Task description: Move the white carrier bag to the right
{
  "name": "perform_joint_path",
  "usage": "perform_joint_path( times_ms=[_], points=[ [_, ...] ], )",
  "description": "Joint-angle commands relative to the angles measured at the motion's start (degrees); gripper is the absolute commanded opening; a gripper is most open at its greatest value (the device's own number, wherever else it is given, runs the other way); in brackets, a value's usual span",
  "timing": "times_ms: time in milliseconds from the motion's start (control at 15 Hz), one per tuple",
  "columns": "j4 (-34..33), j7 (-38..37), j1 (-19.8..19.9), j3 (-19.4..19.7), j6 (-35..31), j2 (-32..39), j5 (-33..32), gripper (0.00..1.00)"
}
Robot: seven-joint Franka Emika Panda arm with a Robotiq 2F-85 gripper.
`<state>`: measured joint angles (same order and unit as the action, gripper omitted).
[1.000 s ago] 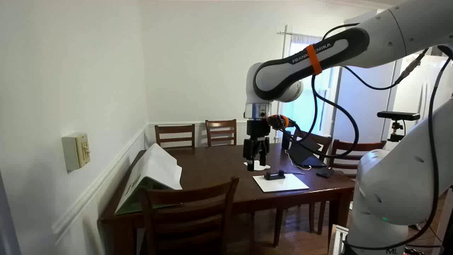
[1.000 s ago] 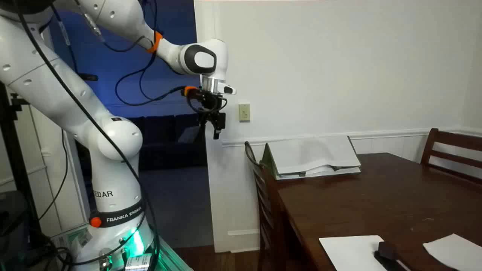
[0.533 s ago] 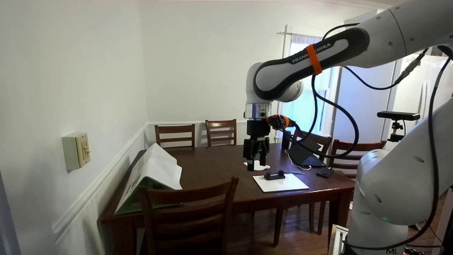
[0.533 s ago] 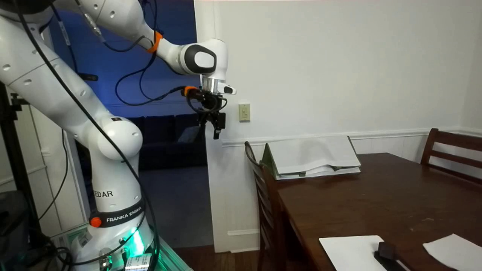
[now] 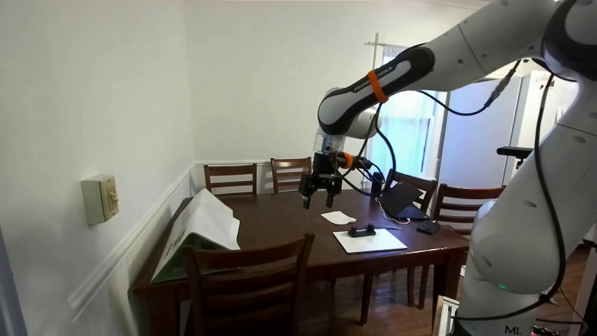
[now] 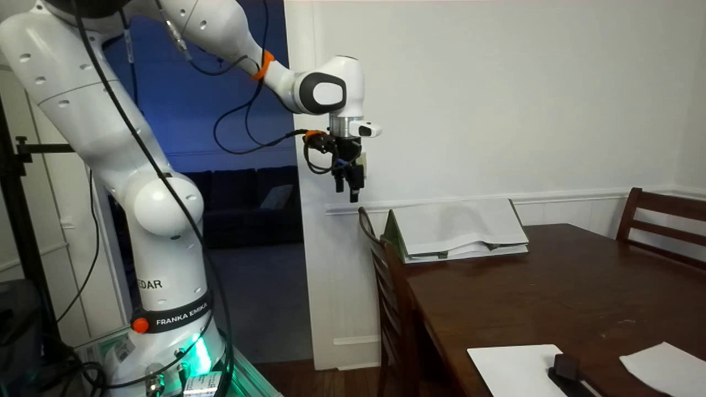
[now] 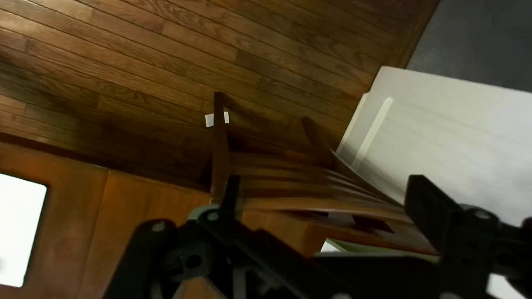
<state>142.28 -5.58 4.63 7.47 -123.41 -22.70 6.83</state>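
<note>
No white carrier bag shows clearly in any view. The large white thing on the table is a tent-shaped white pad with a green backing, in both exterior views [image 5: 212,219] [image 6: 460,227]. Its green edge shows between the fingers in the wrist view [image 7: 373,246]. My gripper [image 5: 318,203] is open and empty, pointing down in the air. In an exterior view the gripper [image 6: 347,193] hangs above and left of the pad, near the chair back. In the wrist view its black fingers [image 7: 325,185] are wide apart, with nothing held between them.
A brown chair [image 5: 252,275] stands at the table edge; its back [image 7: 299,182] is below the gripper. On the dark table [image 5: 280,224] lie a white board [image 5: 387,242] with a black holder [image 5: 362,231], a white paper [image 5: 338,217], a laptop [image 5: 406,200] and a phone [image 5: 428,227].
The arm was still at first, then reached farther out from its base. The gripper has moved toward the pad's side, left in one picture and right in another. The table objects have not moved.
</note>
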Motion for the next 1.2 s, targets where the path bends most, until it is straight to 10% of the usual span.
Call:
perform_joint_path(
  times_ms=[0, 533, 867, 1133],
  points=[
    [-6.8, -5.7, -0.6, -1.5, -3.2, 7.7, 6.3, 1.00],
    [-18.5, -26.5, -6.0, -11.3, -17.2, 22.3, 10.4, 1.00],
    [-29.5, -31.1, -7.4, -10.6, -19.9, 33.0, 5.1, 1.00],
    [-24.9, -28.0, -7.4, -10.6, -20.2, 30.2, 7.6, 1.00]
  ],
)
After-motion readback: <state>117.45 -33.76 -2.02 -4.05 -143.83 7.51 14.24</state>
